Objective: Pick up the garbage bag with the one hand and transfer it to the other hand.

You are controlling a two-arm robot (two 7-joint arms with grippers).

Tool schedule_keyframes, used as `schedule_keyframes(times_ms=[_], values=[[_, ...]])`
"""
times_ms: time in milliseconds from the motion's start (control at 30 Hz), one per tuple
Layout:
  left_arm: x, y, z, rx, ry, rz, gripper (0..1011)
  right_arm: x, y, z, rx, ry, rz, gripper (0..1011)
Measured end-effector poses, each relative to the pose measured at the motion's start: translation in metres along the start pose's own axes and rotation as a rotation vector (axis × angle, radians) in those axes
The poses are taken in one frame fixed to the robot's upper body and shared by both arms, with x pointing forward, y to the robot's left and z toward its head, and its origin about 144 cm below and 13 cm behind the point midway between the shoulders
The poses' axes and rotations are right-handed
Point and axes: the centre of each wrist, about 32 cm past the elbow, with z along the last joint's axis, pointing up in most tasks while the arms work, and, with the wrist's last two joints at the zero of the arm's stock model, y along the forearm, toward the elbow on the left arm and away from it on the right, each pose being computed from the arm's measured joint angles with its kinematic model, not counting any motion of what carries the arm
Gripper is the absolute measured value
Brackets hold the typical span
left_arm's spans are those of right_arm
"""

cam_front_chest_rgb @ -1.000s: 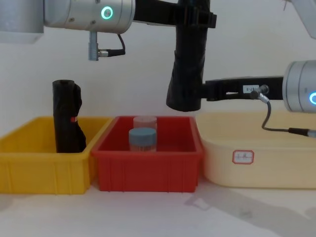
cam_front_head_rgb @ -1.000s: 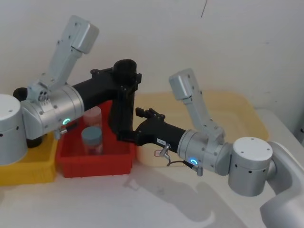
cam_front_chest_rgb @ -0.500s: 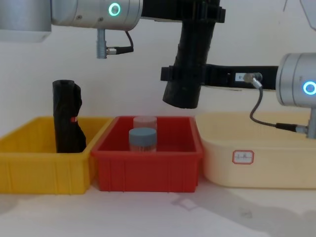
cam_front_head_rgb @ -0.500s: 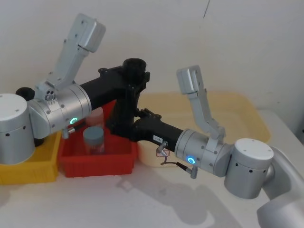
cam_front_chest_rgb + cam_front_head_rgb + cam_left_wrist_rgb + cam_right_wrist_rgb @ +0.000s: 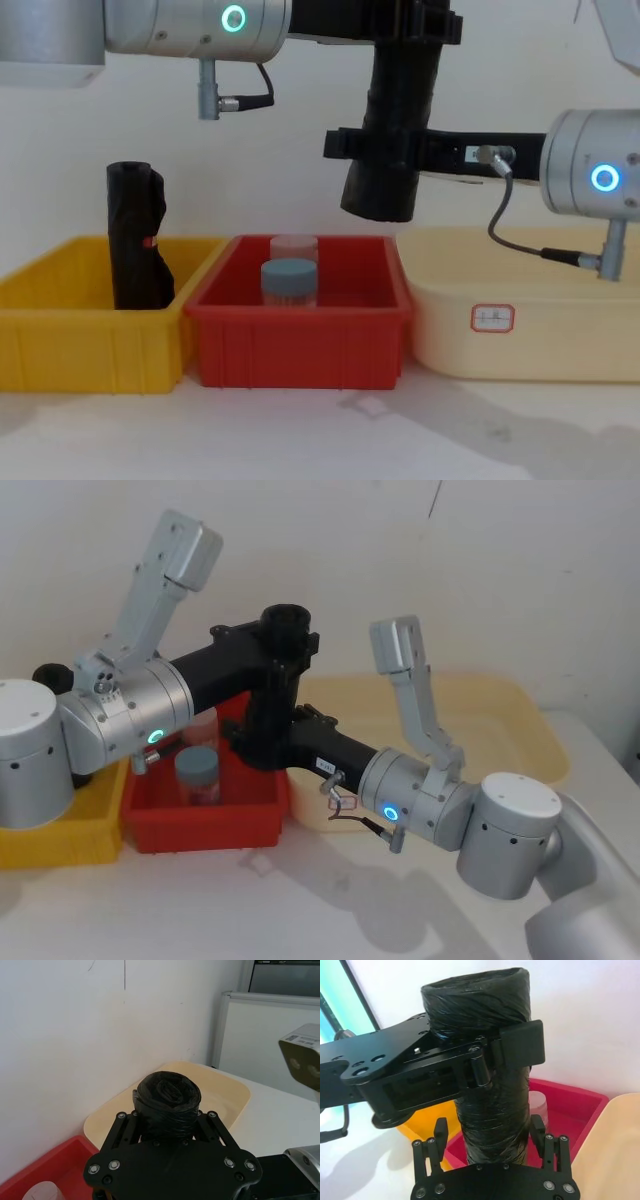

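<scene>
The garbage bag [image 5: 385, 195], a plain black roll, hangs nearly upright high above the red bin. My left gripper [image 5: 410, 25], on the arm with the green ring, is shut on the bag's upper end [image 5: 167, 1095]. My right gripper [image 5: 489, 1132], on the arm with the blue ring, is open. It straddles the lower half of the roll [image 5: 490, 1105], with one finger on each side and a thin gap showing. In the head view the right gripper [image 5: 262, 742] sits low on the bag [image 5: 272, 705], below the left gripper [image 5: 285, 650].
Under the roll stands a red bin [image 5: 300, 345] holding a blue-lidded jar [image 5: 289, 282] and a clear jar [image 5: 293, 245]. To its left, a yellow bin [image 5: 90, 345] holds another black roll with a red mark [image 5: 135, 235]. A cream tub [image 5: 520, 320] sits at right.
My right gripper has slid leftward until its fingers stand around the roll's lower part. The left arm has shifted slightly right and up, and the roll leans a little more.
</scene>
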Motion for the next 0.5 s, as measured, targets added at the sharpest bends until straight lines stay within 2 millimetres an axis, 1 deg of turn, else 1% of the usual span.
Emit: schedule_keyframes(times_ms=[100,167,200,233,333,367,400,433,500], values=[[-0.0001,0.0001,-0.0002,-0.001,0.0,-0.001,377,-0.0003,0.0011,-0.0004,0.001,0.001,-0.006,992],[0.0,0.0003,-0.0003,-0.001,0.0,-0.001,377,-0.0006,0.0019,-0.0007,0.002,0.002,-0.01,945],[0.0,0.0003,-0.0004,-0.002,0.0,-0.001,377,-0.0006,0.0021,-0.0009,0.002,0.002,-0.012,945],[0.0001,0.0004,-0.0005,-0.002,0.0,-0.002,377,-0.0008,0.0025,-0.0012,0.002,0.002,-0.015,908],[0.0001,0.0005,-0.0005,-0.002,0.0,-0.002,377,-0.0011,0.0032,-0.0015,0.002,0.002,-0.018,840],[0.0001,0.0006,-0.0005,-0.002,0.0,-0.002,377,-0.0011,0.0036,-0.0017,0.003,0.003,-0.02,790],[0.0001,0.0006,-0.0005,-0.003,0.0,-0.002,377,-0.0012,0.0038,-0.0018,0.003,0.003,-0.021,790],[0.0001,0.0006,-0.0005,-0.003,0.0,-0.002,377,-0.0013,0.0039,-0.0018,0.003,0.003,-0.022,737],[0.0001,0.0006,-0.0005,-0.003,0.0,-0.002,377,-0.0014,0.0042,-0.0019,0.003,0.003,-0.023,692]])
